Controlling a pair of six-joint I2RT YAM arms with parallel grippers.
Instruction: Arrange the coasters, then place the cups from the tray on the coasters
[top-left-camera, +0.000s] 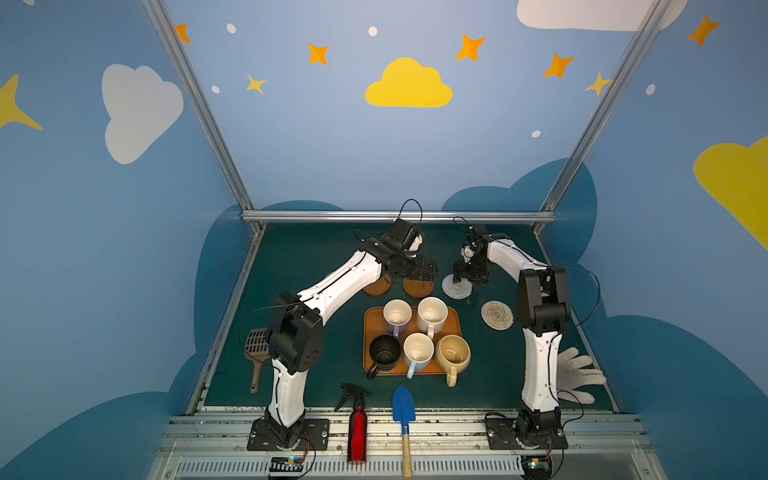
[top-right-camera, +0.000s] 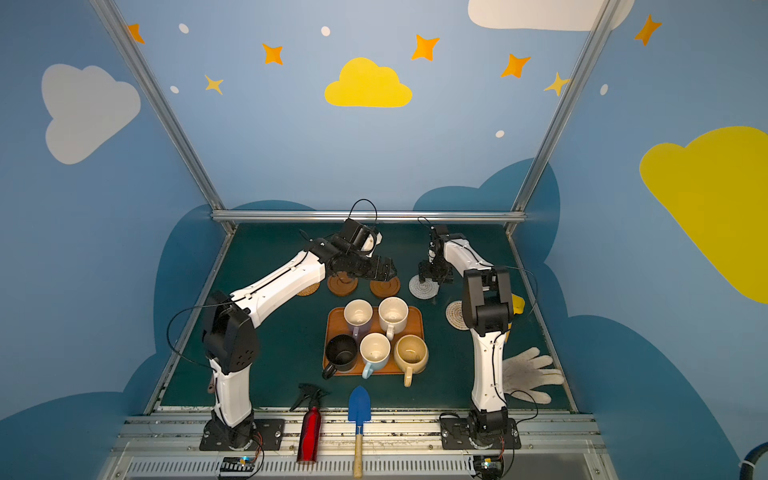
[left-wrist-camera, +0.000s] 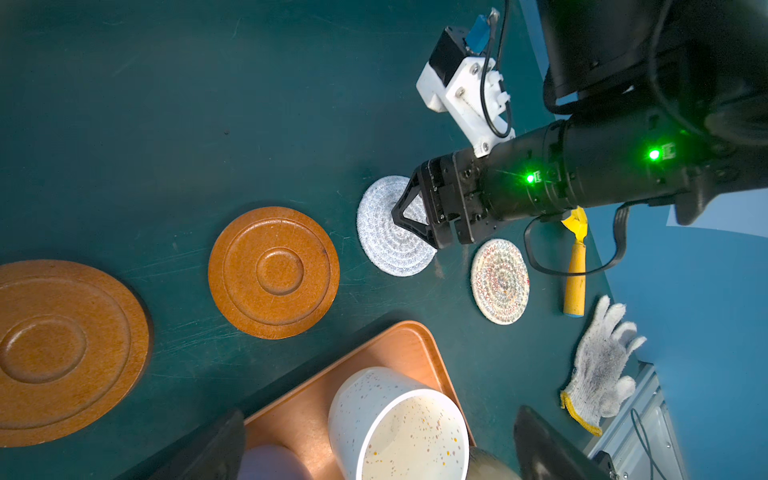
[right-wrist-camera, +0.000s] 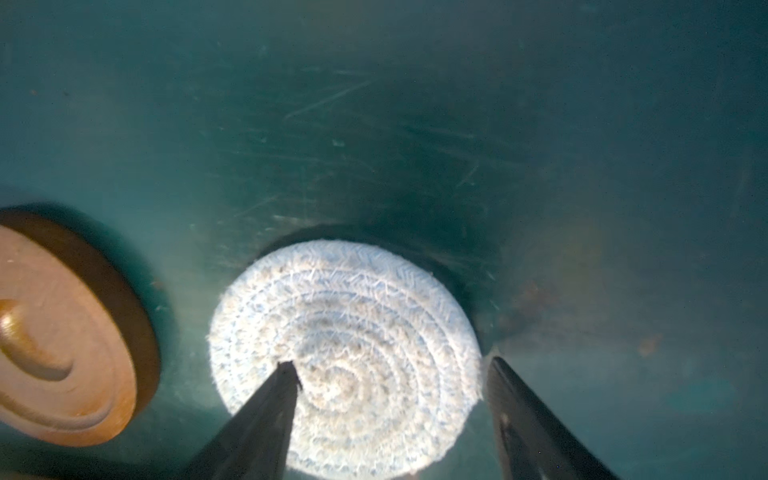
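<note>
Five cups stand on the orange-brown tray (top-left-camera: 368, 332): lilac (top-left-camera: 397, 316), cream-white (top-left-camera: 432, 314), black (top-left-camera: 384, 353), light blue (top-left-camera: 417, 352) and yellowish-tan (top-left-camera: 453, 354). Behind the tray lie two brown wooden coasters (top-left-camera: 378, 287) (top-left-camera: 417, 288) and a grey-white rope coaster (right-wrist-camera: 345, 311). A beige rope coaster (top-left-camera: 497, 315) lies to the right. The rattan coaster (top-right-camera: 308, 288) peeks from under the left arm. My right gripper (right-wrist-camera: 390, 363) is open low over the grey-white coaster, which lies flat. My left gripper (left-wrist-camera: 380, 411) hovers open above the tray's far edge, holding nothing.
A red spray bottle (top-left-camera: 357, 432) and a blue trowel (top-left-camera: 404, 409) lie at the front edge. A white glove (top-left-camera: 577, 376) lies by the right arm's base, a brown scoop (top-left-camera: 255, 345) at the left, a yellow-handled tool (left-wrist-camera: 575, 274) near the right wall.
</note>
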